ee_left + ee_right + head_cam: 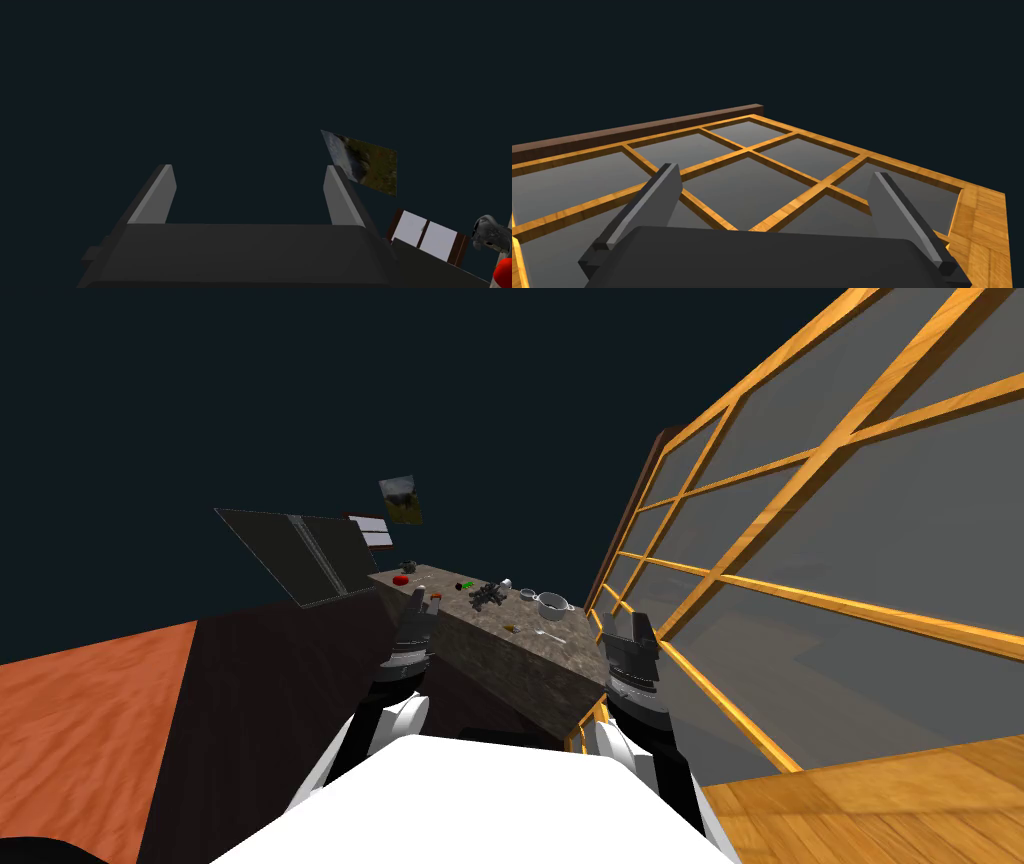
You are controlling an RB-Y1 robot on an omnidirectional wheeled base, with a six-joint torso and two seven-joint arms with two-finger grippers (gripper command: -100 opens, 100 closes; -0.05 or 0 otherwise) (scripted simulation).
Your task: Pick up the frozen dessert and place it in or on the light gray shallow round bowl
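1. Our left gripper point(247, 172) and right gripper point(774, 172) hang wide open, empty, before the counter point(500, 663) at twelve o'clock.
2. The dessert, somewhere among the counter's clutter point(487, 596), is too small to single out.
3. Likely light, slick, soft: we'd pinch its sides gently.

The left gripper point(247, 167) and right gripper point(775, 171) are each a dark charcoal box bearing two thin, light grey, blade-shaped fingers point(155, 197). Behind them, banded grey-and-black wrists point(405, 663) join white forearm shells point(392, 720) with dark joints.
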